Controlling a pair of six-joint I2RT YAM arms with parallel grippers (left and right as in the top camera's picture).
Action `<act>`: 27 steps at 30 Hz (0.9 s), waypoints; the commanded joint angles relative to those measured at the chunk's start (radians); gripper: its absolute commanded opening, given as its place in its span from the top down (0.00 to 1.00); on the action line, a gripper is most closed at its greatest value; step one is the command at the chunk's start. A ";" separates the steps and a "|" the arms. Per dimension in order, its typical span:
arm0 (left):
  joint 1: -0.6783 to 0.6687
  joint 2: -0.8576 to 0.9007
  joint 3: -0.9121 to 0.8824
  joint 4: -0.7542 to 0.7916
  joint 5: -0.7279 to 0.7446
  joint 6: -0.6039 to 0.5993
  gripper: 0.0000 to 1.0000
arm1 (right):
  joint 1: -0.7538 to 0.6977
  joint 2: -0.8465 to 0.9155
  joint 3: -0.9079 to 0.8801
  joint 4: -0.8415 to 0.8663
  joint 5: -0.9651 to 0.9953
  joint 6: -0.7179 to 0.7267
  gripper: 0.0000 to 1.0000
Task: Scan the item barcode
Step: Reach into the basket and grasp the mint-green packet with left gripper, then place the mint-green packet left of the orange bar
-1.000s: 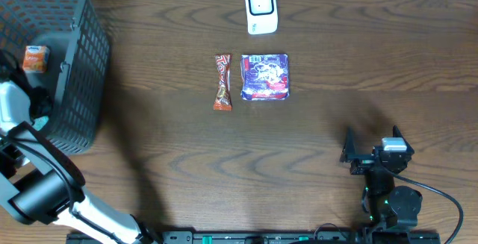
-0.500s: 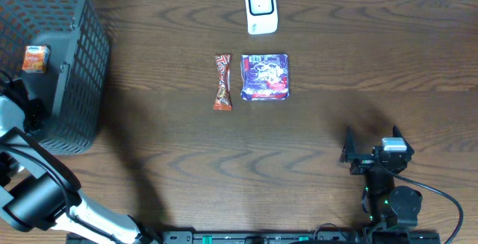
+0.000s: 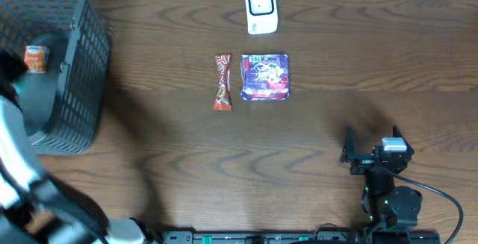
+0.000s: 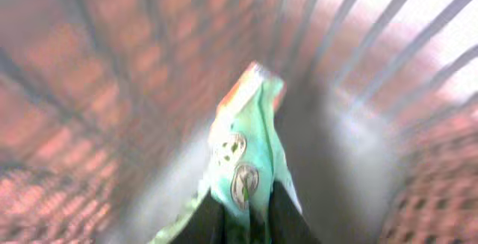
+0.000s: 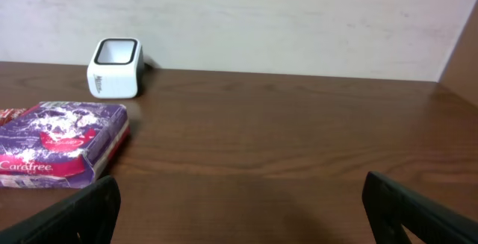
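Left pincer (image 4: 246, 218) pinches a green packet (image 4: 250, 139) inside the grey mesh basket (image 3: 82, 87) at the bench's (image 3: 336, 65) left end. Right pincer (image 3: 371, 138) hangs spread over the bench; a candy bar (image 3: 222, 82) and purple pack (image 3: 264, 77) lie side by side near the white scanner (image 3: 261, 9).

Purple-and-pink package (image 5: 60, 143) carries the brand name "Carefree" in white letters on its pink band, the only legible word. Small marking on the white scanner (image 5: 116, 67) is too tiny to read.
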 commanded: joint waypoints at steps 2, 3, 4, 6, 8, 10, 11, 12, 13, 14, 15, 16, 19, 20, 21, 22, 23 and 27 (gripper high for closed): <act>-0.047 -0.233 0.053 0.102 0.080 -0.227 0.93 | 0.010 -0.007 -0.002 -0.003 0.001 -0.009 0.01; -0.064 -0.273 0.053 0.114 0.090 -0.246 0.93 | 0.010 -0.007 -0.002 -0.003 0.001 -0.009 0.01; -0.085 -0.311 0.053 0.121 0.119 -0.247 0.93 | 0.010 -0.007 -0.002 -0.003 0.001 -0.009 0.01; -0.154 -0.376 0.053 0.122 0.175 -0.229 0.93 | 0.010 -0.007 -0.002 -0.003 0.001 -0.009 0.01; -0.236 -0.414 0.053 0.112 0.180 -0.220 0.93 | 0.010 -0.007 -0.002 -0.003 0.001 -0.009 0.01; -0.341 -0.433 0.051 0.084 0.178 -0.220 0.93 | 0.010 -0.007 -0.002 -0.003 0.001 -0.009 0.01; -0.389 -0.433 0.051 0.069 0.174 -0.221 0.93 | 0.010 -0.007 -0.002 -0.003 0.001 -0.009 0.01; -0.438 -0.431 0.051 0.047 0.172 -0.222 0.93 | 0.010 -0.007 -0.002 -0.003 0.001 -0.009 0.01; -0.486 -0.424 0.050 0.017 0.172 -0.222 0.93 | 0.010 -0.007 -0.002 -0.003 0.001 -0.009 0.01; -0.537 -0.414 0.050 -0.019 0.172 -0.222 0.93 | 0.010 -0.007 -0.002 -0.003 0.001 -0.009 0.01; -0.583 -0.399 0.049 -0.061 0.172 -0.222 0.93 | 0.010 -0.007 -0.002 -0.003 0.001 -0.009 0.01; -0.628 -0.381 0.048 -0.105 0.171 -0.222 0.93 | 0.010 -0.007 -0.002 -0.003 0.001 -0.009 0.01; -0.761 -0.296 0.046 -0.247 0.076 -0.278 0.93 | 0.010 -0.007 -0.002 -0.003 0.001 -0.009 0.01; -0.797 -0.264 0.046 -0.286 0.014 -0.313 0.93 | 0.010 -0.007 -0.002 -0.003 0.001 -0.009 0.01; -0.836 -0.223 0.046 -0.323 -0.069 -0.356 0.93 | 0.010 -0.007 -0.002 -0.003 0.001 -0.009 0.01; -0.862 -0.192 0.046 -0.343 -0.133 -0.387 0.93 | 0.010 -0.007 -0.002 -0.003 0.001 -0.009 0.01; -0.889 -0.154 0.046 -0.359 -0.208 -0.419 0.93 | 0.010 -0.007 -0.002 -0.003 0.001 -0.009 0.01; -0.947 0.000 0.046 -0.344 -0.456 -0.451 0.93 | 0.010 -0.007 -0.002 -0.003 0.001 -0.009 0.01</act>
